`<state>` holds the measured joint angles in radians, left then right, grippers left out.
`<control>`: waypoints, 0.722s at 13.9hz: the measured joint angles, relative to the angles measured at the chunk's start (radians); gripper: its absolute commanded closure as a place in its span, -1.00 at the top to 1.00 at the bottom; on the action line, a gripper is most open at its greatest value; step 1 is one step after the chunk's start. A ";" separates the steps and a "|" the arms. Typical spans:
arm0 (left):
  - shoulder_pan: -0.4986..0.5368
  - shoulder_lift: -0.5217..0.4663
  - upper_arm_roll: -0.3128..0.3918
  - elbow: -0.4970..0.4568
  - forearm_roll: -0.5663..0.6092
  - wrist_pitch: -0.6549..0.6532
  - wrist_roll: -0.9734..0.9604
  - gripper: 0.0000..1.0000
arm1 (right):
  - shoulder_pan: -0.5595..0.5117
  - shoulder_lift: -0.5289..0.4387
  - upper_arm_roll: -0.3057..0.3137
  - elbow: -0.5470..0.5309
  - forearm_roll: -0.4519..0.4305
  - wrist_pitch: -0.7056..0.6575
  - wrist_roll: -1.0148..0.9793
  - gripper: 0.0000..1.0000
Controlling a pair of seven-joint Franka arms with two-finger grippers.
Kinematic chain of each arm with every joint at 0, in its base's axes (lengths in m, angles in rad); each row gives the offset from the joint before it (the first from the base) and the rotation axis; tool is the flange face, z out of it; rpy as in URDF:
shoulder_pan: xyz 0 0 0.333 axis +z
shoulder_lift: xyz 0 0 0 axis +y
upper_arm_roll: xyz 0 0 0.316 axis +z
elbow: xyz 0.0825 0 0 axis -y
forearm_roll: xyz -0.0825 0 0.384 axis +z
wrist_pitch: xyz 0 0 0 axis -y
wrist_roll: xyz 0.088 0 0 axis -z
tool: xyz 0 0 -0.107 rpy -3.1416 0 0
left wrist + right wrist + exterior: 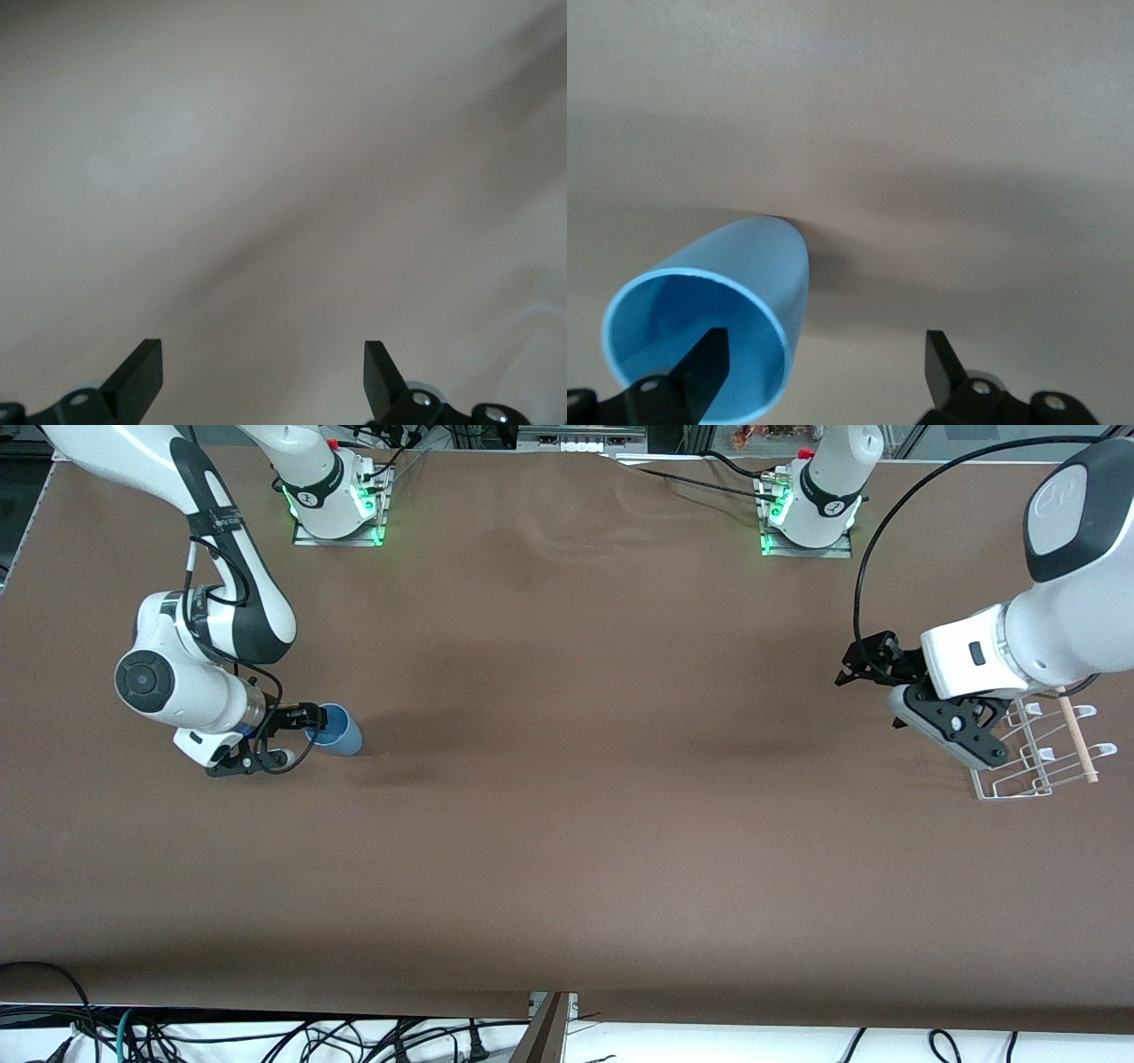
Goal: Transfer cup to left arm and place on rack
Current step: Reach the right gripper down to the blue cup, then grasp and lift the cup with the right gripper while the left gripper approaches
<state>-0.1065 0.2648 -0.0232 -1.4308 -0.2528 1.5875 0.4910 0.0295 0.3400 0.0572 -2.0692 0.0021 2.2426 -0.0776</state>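
Note:
The light-blue cup point(340, 732) stands upright on the brown table at the right arm's end, its open mouth turned up toward my right gripper point(296, 736). That gripper is low at the table and open. In the right wrist view one finger point(707, 365) sits at the mouth of the cup point(749, 266), the other stands outside it, and one side of the rim lies between them. My left gripper point(852, 666) hangs open and empty beside the white wire rack point(1028, 784) at the left arm's end. The left wrist view shows only bare table past the left gripper point(263, 365).
A pale wooden dowel point(1077, 737) runs along the rack. Both arm bases point(337, 509) point(811, 514) stand at the table's edge farthest from the front camera. Cables point(221, 1036) lie below the table's nearest edge.

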 measured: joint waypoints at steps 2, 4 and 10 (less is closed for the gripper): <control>-0.004 0.016 -0.001 -0.006 -0.036 0.032 0.095 1.00 | 0.000 0.013 0.000 -0.011 0.000 0.020 0.000 -0.11; -0.016 0.024 -0.002 -0.017 -0.069 0.068 0.162 1.00 | 0.000 0.015 0.000 -0.011 0.001 0.023 0.007 -0.89; -0.029 0.067 -0.003 -0.054 -0.225 0.167 0.309 1.00 | 0.018 0.021 0.016 0.014 0.019 -0.022 0.091 -1.00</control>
<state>-0.1358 0.3320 -0.0257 -1.4849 -0.4778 1.7544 0.8004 0.0475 0.3610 0.0732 -2.0555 0.0210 2.2209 0.0131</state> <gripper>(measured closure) 0.000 0.952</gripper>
